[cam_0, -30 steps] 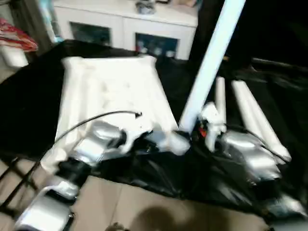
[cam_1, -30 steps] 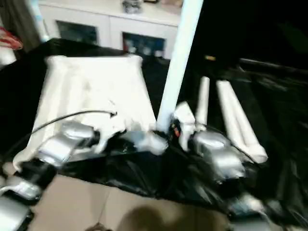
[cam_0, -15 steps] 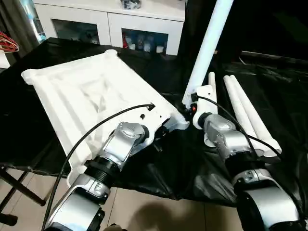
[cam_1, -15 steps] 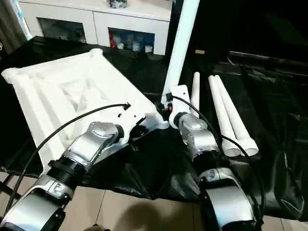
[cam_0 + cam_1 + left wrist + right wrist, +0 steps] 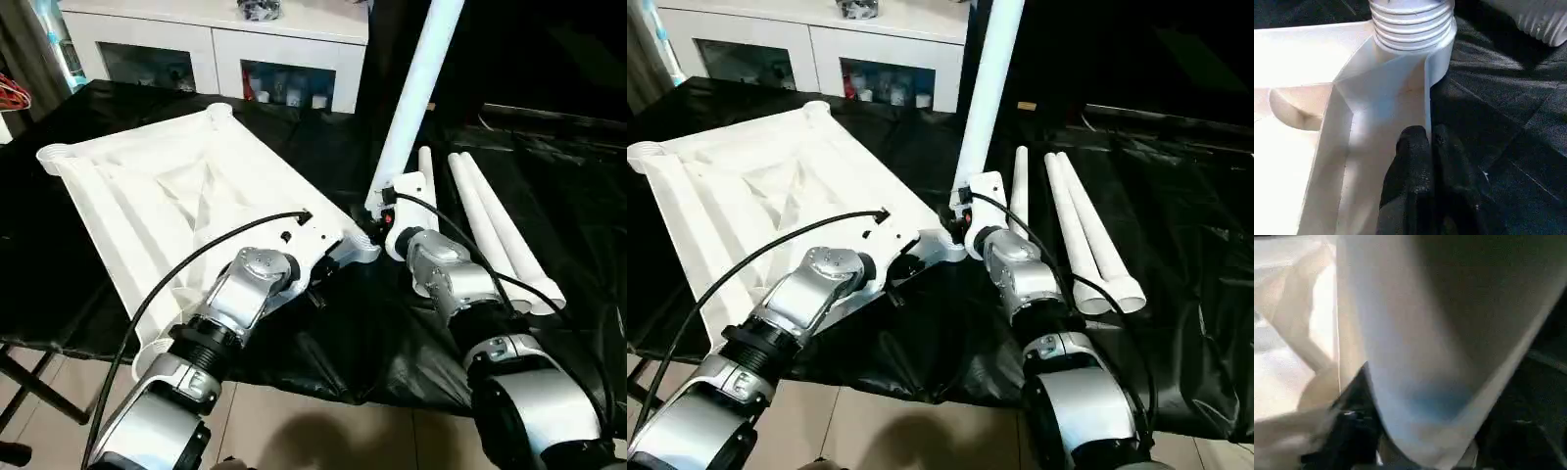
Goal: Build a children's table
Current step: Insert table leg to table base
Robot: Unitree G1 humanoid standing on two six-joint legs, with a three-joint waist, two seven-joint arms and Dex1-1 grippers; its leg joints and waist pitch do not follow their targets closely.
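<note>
Fig.: my head cams, looking down over both forearms. Table top [image 5: 167,196] lies ribbed side up on the black-covered counter [image 5: 549,176], turned so one corner points toward me; its near-left edge sits close to the counter's front edge.

L tool [image 5: 1432,142]: black fingers [image 5: 1413,152] pressed together on the thin wall of the top just below the near corner socket [image 5: 1413,24], whose ringed collar shows in the L wrist cam. So it's closed on the rim there.

R tool [image 5: 384,217]: at the base of the standing leg [image 5: 411,98], which rises beside that same corner socket, not in it, and leans slightly away, its upper end past the frame's top edge. R wrist cam has the leg right against the lens; I can't tell how far the R fingers are apart or whether they grip.

Spare legs [image 5: 500,230]: three, lying side by side on the counter beyond and R of my R tool, wide ends toward me, about mid-counter.

Room: bare black cloth to the far R of the legs and in front of the socket corner. White cabinet [image 5: 216,54] w/ glass doors stands behind the counter's far edge.
</note>
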